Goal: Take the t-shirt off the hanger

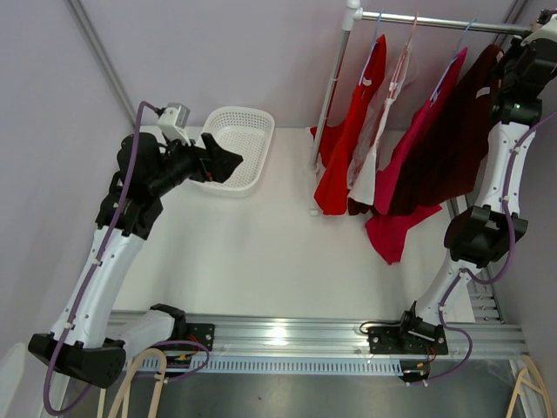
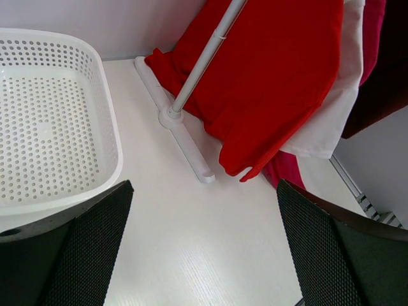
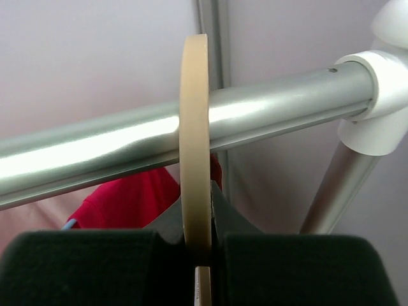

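Observation:
Several t-shirts hang on a silver rail (image 1: 435, 19): red (image 1: 348, 148), white (image 1: 380, 131), pink (image 1: 409, 165) and dark maroon (image 1: 452, 148). My right gripper (image 1: 529, 39) is up at the rail's right end, above the maroon shirt. In the right wrist view it (image 3: 196, 239) is shut on a beige hanger hook (image 3: 194, 127) that loops over the rail (image 3: 95, 150). My left gripper (image 1: 222, 161) is open and empty over the table beside the basket; its fingers (image 2: 70, 255) stand wide apart, and the red shirt (image 2: 268, 83) hangs ahead of it.
A white perforated basket (image 1: 235, 148) sits at the back left, also in the left wrist view (image 2: 51, 115). The rack's upright post (image 1: 331, 96) and its white foot (image 2: 185, 140) stand left of the shirts. Wooden hangers (image 1: 139, 383) lie below the front rail.

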`<action>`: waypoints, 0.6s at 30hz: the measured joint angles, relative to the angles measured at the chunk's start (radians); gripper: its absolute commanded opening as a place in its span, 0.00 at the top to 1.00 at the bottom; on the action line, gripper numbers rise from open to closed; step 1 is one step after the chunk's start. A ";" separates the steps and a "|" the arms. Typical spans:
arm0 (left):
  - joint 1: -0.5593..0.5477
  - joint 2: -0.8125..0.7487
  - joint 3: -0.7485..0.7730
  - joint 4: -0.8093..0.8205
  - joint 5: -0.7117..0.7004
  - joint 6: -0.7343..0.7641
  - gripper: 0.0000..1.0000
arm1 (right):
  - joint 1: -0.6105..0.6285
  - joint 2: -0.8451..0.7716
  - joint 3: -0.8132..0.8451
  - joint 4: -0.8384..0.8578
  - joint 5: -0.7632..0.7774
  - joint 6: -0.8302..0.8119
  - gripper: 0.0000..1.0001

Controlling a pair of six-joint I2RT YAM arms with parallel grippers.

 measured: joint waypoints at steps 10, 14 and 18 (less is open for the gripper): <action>0.001 -0.024 -0.021 0.006 0.000 0.001 0.01 | 0.001 -0.051 0.001 -0.059 -0.108 0.050 1.00; 0.001 -0.046 -0.030 0.013 0.000 0.001 0.00 | 0.002 -0.121 0.001 -0.086 -0.138 0.058 1.00; 0.001 -0.053 -0.030 0.023 0.000 0.001 0.00 | 0.002 -0.209 0.001 -0.113 -0.161 0.076 1.00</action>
